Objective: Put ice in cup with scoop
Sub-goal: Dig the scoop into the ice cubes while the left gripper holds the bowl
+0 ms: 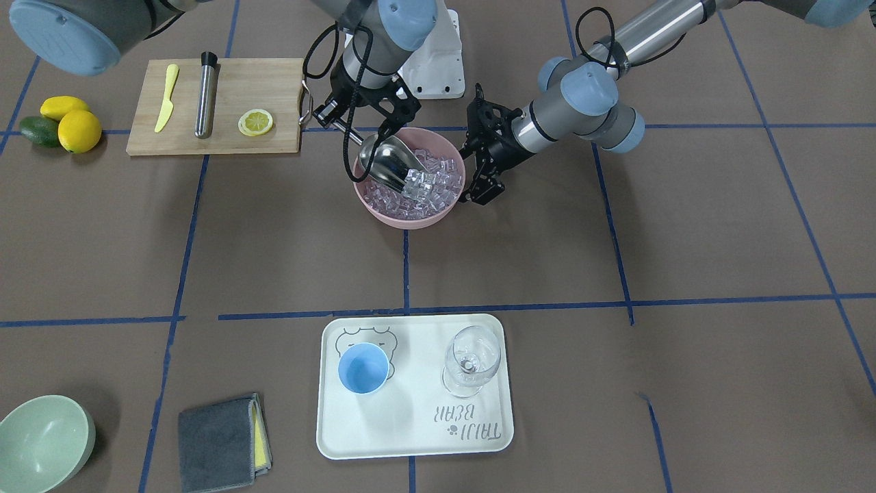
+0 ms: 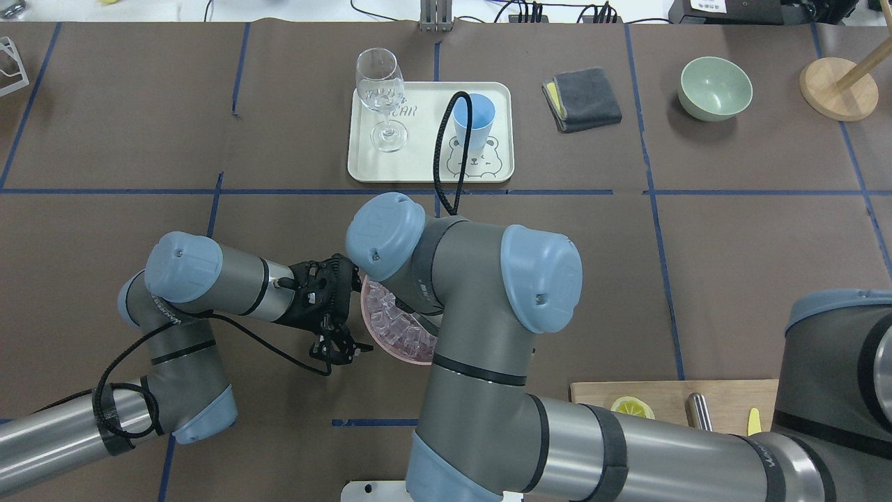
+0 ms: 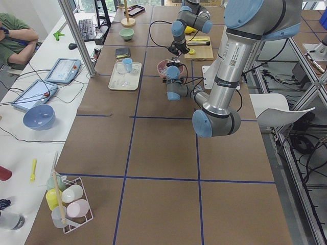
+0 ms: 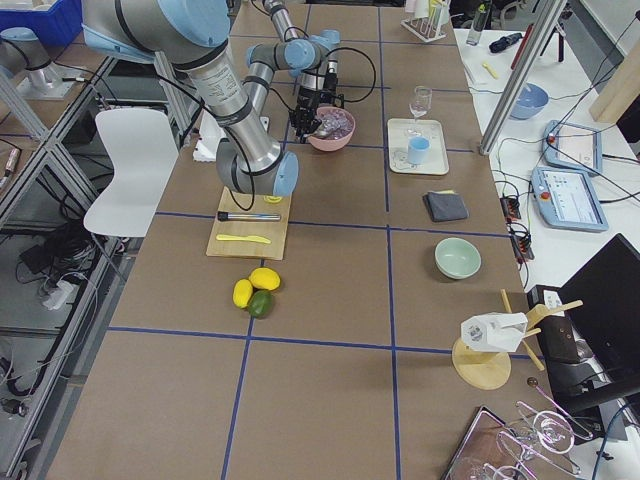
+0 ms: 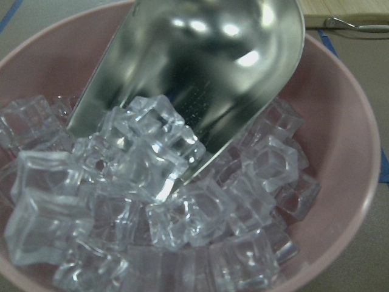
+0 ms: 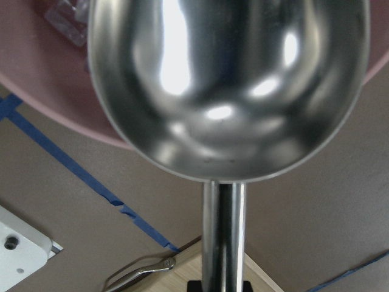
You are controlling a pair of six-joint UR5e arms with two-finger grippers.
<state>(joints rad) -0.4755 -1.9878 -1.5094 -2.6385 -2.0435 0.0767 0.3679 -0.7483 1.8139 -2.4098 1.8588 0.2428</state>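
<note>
The steel scoop (image 1: 387, 161) is tilted in a pink bowl (image 1: 404, 218) full of ice (image 1: 434, 185). My right gripper (image 1: 328, 116) is shut on the scoop's rod handle. In the left wrist view the scoop (image 5: 200, 55) digs into the ice (image 5: 152, 182), and a few cubes lie in its mouth. My left gripper (image 1: 479, 195) points down right beside the bowl's rim; its fingers look open and hold nothing. The light-blue cup (image 1: 363, 368) stands upright on a white tray (image 1: 410, 431), far from the bowl across the table.
A clear wine glass (image 1: 471, 359) stands on the tray beside the cup. A wooden cutting board (image 1: 274, 82) next to the bowl holds a steel cylinder (image 1: 205, 96), a yellow knife (image 1: 166, 96) and a lemon slice (image 1: 255, 122). A green bowl (image 1: 41, 441) and a grey cloth (image 1: 219, 441) lie near the tray.
</note>
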